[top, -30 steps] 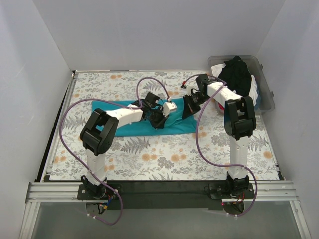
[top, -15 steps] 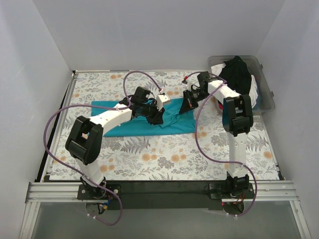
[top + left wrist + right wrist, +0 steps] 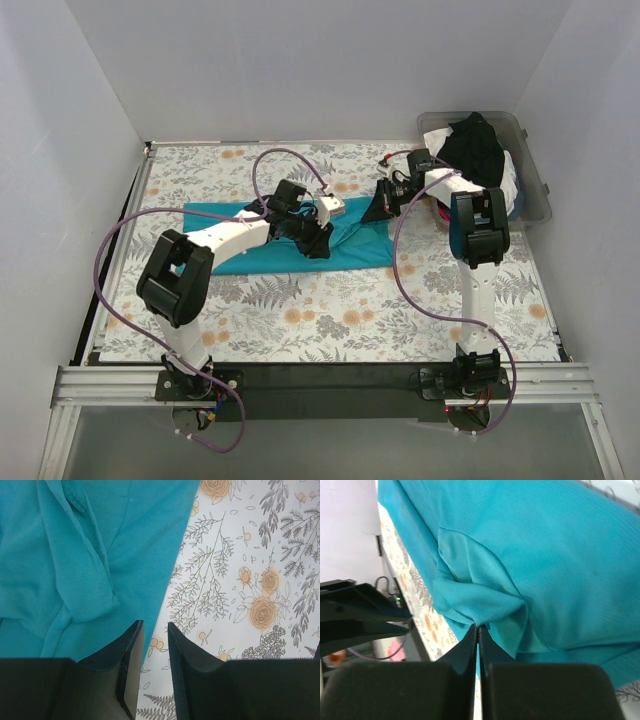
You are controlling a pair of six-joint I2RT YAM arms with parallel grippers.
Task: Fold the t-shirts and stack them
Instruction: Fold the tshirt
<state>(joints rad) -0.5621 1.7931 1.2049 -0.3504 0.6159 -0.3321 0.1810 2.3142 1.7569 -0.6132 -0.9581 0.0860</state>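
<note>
**Top external view: teal t-shirt gripped at mid-table**

The teal t-shirt (image 3: 260, 258) lies as a long, creased band across the middle of the frame on the floral tablecloth (image 3: 330, 310). The left gripper (image 3: 318, 240) sits over it, fingers narrowly parted at the cloth's edge. The right gripper (image 3: 378, 208) pinches a bunched fold at the shirt's right end. In the upper right, a black t-shirt (image 3: 475, 145) drapes over a clear bin (image 3: 538, 200).

No legible text or labels
</note>
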